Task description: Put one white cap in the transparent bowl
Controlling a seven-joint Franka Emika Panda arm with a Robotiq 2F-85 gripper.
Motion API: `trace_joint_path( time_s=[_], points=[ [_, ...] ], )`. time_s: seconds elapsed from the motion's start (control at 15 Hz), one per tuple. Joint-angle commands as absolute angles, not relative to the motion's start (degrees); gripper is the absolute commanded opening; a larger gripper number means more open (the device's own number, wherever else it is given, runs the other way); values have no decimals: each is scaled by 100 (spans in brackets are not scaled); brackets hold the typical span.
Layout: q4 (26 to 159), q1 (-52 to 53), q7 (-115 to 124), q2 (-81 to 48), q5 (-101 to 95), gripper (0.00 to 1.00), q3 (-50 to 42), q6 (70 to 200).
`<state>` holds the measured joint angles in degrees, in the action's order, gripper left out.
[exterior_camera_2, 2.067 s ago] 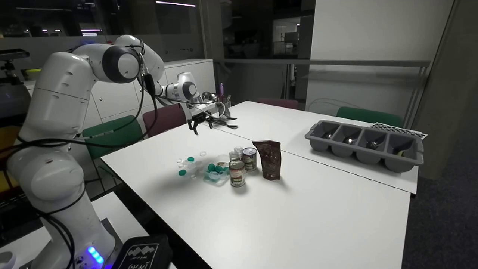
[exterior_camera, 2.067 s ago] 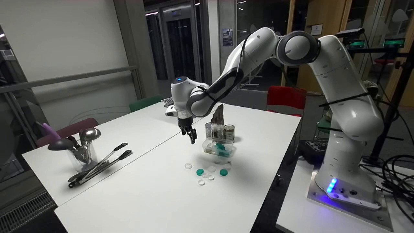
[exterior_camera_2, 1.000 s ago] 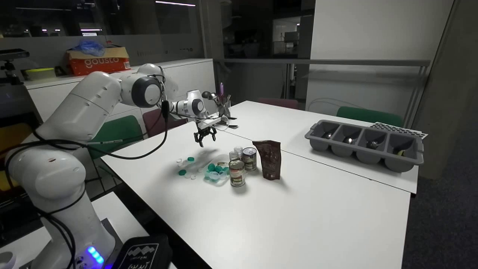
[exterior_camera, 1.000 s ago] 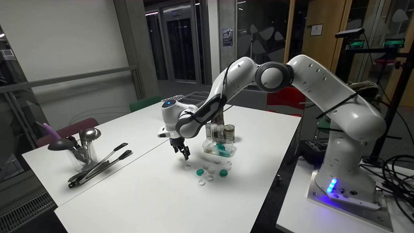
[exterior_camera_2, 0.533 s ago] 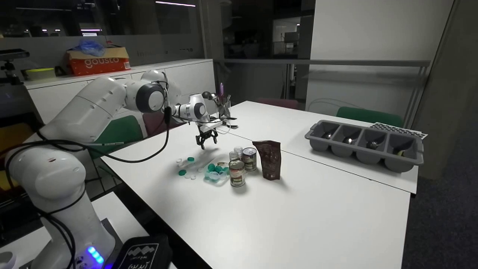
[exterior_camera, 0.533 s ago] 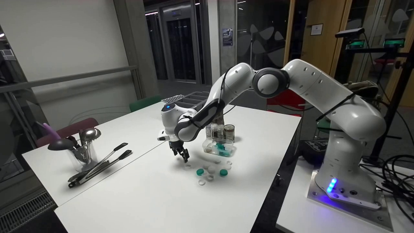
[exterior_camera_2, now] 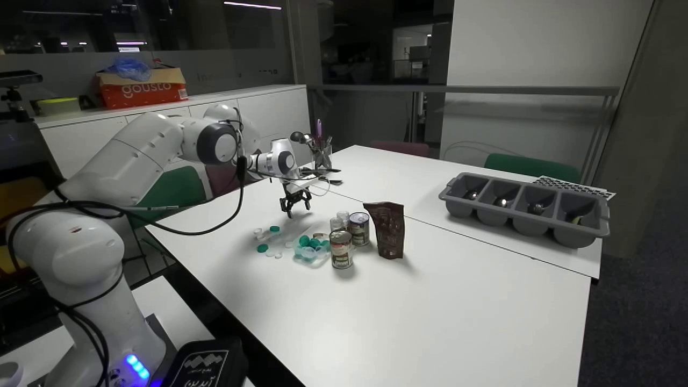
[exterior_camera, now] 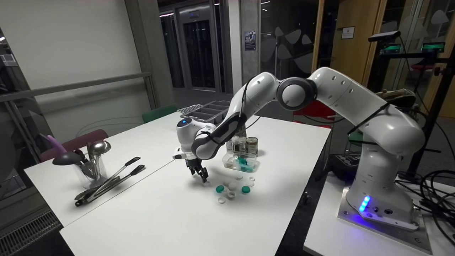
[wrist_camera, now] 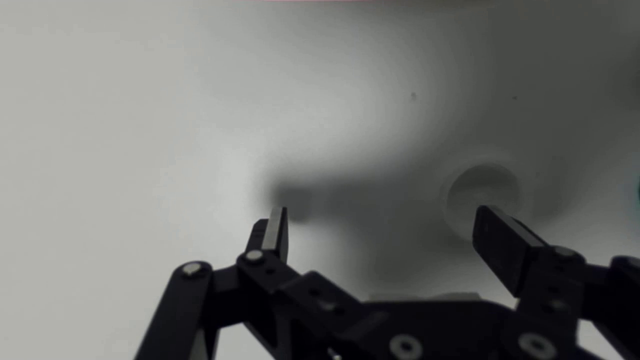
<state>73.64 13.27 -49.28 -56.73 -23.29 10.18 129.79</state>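
Observation:
The white cap (wrist_camera: pixel 484 187) lies flat on the table under the right-hand finger in the wrist view, which partly covers it. In an exterior view the cap (exterior_camera: pixel 208 183) shows at the fingertips. My gripper (wrist_camera: pixel 381 208) is open and empty, with its fingers wide apart. It hangs low over the table in both exterior views (exterior_camera: pixel 199 176) (exterior_camera_2: pixel 299 212). The transparent bowl (exterior_camera: pixel 236 170) is a clear shallow container with green things in it; it also shows in an exterior view (exterior_camera_2: pixel 309 260). More white caps (exterior_camera: pixel 221 200) lie loose between the gripper and the table's near edge.
Two green caps (exterior_camera: pixel 245 189) lie among the white ones. Tins (exterior_camera_2: pixel 341 249), small clear jars (exterior_camera_2: pixel 336 223) and a brown pouch (exterior_camera_2: pixel 387 231) stand beside the bowl. A grey compartment tray (exterior_camera_2: pixel 537 228), tongs (exterior_camera: pixel 110 183) and a utensil holder (exterior_camera: pixel 90 172) stand farther off.
My gripper has come down and sideways to just above a white cap, the last part slowly. It stays open. The caps and the bowl have not moved.

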Motion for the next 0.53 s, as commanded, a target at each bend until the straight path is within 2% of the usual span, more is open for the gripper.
trace_joint_path(
  time_s=[0.0,0.07,0.27,0.47],
  points=[
    [7397,1462,-4956,-5584,-2337,100,883,12945],
    [7420,1466,-4944,-5570,-2336,78,881,12968],
    [7433,1489,-4924,-5563,-2344,60,858,12962],
    [7446,1490,-4918,-5554,-2343,36,838,12974]
  ],
)
